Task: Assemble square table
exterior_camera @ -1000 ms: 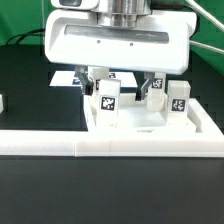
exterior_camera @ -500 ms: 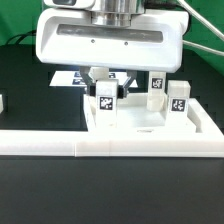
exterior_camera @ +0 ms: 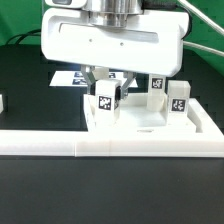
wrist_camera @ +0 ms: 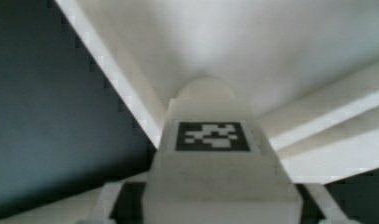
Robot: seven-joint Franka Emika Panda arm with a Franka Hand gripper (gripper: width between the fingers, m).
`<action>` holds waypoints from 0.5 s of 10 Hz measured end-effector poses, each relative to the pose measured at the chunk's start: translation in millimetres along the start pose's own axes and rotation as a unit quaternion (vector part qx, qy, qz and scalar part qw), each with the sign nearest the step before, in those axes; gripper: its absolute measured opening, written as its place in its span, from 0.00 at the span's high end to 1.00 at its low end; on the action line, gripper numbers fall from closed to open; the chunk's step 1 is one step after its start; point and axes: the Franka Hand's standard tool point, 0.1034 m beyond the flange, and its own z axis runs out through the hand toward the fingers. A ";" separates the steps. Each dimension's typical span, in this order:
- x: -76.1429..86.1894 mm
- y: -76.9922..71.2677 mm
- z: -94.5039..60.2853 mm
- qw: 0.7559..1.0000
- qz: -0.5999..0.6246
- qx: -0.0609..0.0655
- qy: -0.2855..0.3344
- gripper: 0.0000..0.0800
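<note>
The square table's white top panel (exterior_camera: 150, 127) lies flat behind the front rail. Four white legs stand on it: two on the exterior view's left (exterior_camera: 107, 108), two on its right (exterior_camera: 157, 92) (exterior_camera: 178, 101). My gripper (exterior_camera: 106, 88) hangs over the front left leg with a finger on each side and is shut on it. This leg looks slightly tilted. In the wrist view the held leg (wrist_camera: 211, 120) fills the middle with its tag facing the camera, my gripper (wrist_camera: 216, 208) around its near end and the panel (wrist_camera: 257, 40) behind it.
A long low white L-shaped rail (exterior_camera: 100, 146) runs along the front of the panel and up its right side. The marker board (exterior_camera: 68, 78) lies on the black table behind the gripper. A small white part (exterior_camera: 2, 102) sits at the exterior view's left edge.
The gripper body has shifted to the exterior view's left, mostly in the first half second. The held leg stays in about the same place and now looks a little more tilted.
</note>
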 end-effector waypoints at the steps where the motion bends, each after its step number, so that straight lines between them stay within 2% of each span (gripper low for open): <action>1: 0.6 -9.4 -0.7 0.997 0.076 -0.002 -0.005 0.64; 2: -1.1 -12.7 -0.2 0.991 0.132 -0.009 -0.014 0.64; 5: -3.3 -11.0 0.6 0.951 0.309 -0.015 -0.016 0.64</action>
